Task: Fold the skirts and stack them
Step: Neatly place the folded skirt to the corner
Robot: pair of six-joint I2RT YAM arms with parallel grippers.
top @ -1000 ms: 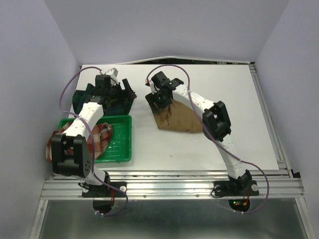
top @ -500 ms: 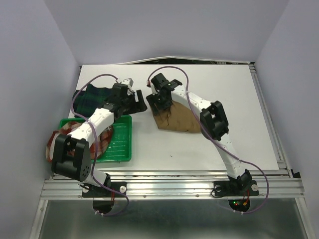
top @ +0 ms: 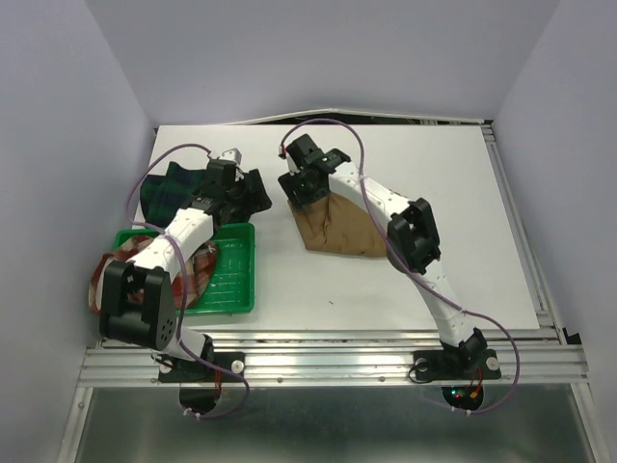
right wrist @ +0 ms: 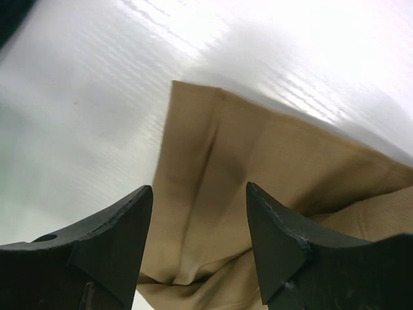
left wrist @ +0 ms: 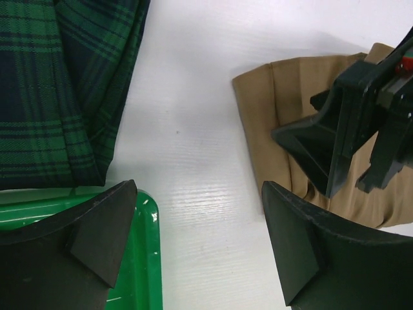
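The right fingers (right wrist: 110, 245) are held apart over the tan skirt's (right wrist: 258, 168) far-left corner, possibly touching it. That skirt is laid mid-surface, flaring toward near-right. The left fingers (left wrist: 97, 226) are spread above bare surface (left wrist: 187, 129), between the tartan skirt (left wrist: 51, 84) on the left and the tan one.

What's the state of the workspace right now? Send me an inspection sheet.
surface: white table, no spills seen.
job's things: tan skirt mid-table, rumpled; tartan skirt far left, beside tray; plaid skirt in tray, spilling over its left rim.
clutter: green tray, near left.
grippers: left gripper open over bare table between tartan and tan; right gripper open over tan skirt's corner.
cables: purple cables loop above each arm.
surroundings: pale walls on three sides; metal rail at near edge.
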